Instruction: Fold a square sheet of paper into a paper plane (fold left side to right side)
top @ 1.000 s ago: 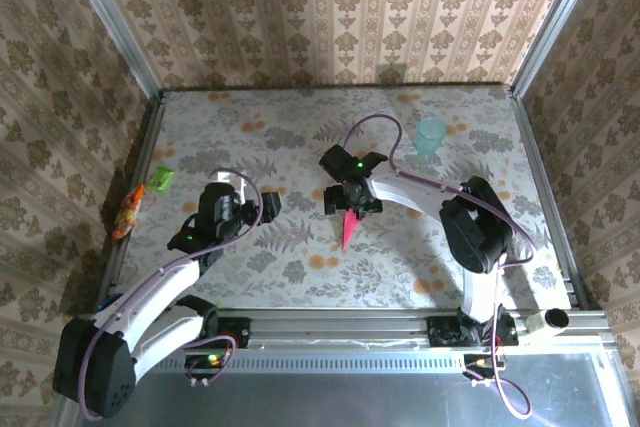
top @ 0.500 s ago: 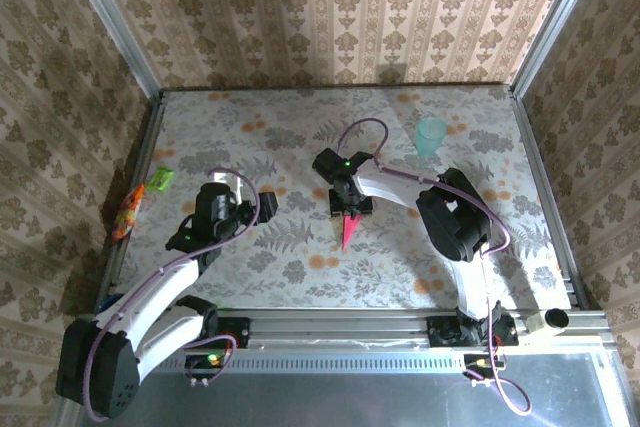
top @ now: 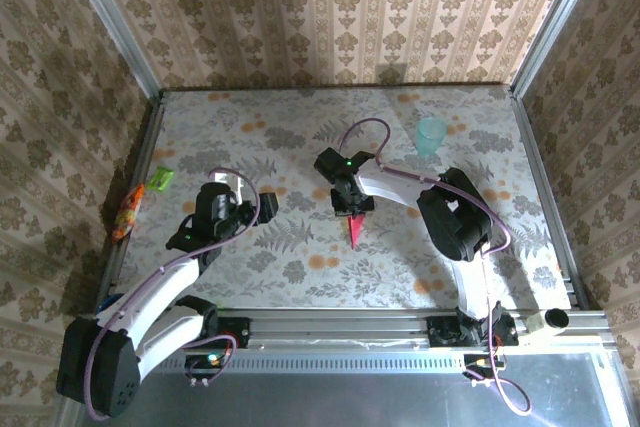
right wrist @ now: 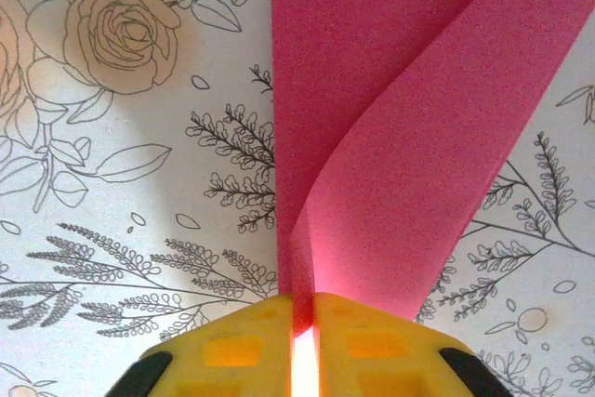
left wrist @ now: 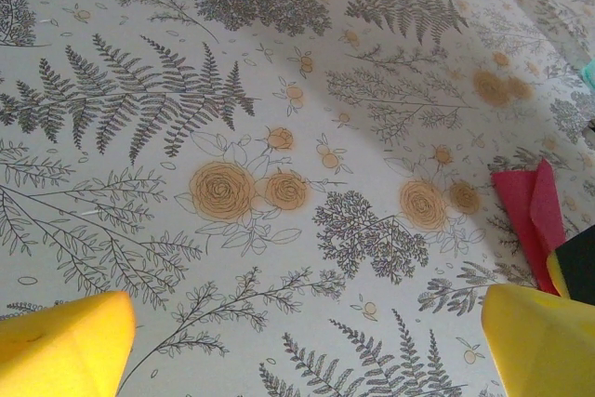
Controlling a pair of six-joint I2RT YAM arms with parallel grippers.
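Observation:
The magenta-red paper plane (top: 354, 229) lies near the table's middle as a narrow dart, its tip pointing toward the near edge. My right gripper (top: 349, 205) sits over its far end. In the right wrist view the yellow fingers (right wrist: 240, 346) are shut on a raised flap of the paper plane (right wrist: 390, 137), pinched upright in the slit between them. My left gripper (top: 256, 204) hovers left of the paper plane, open, its yellow fingertips (left wrist: 65, 341) wide apart over bare tablecloth, with the paper plane (left wrist: 525, 206) at the right edge of that view.
A pale teal cup (top: 431, 135) stands at the back right. Green and orange packets (top: 140, 197) lie at the left edge of the table. Wallpapered walls close in the back and both sides. The floral tablecloth (top: 260, 267) spreads across the table.
My right gripper has closed from open onto the paper's flap and shifted slightly left. The paper's tip has swung a little to the right. The left arm has barely moved.

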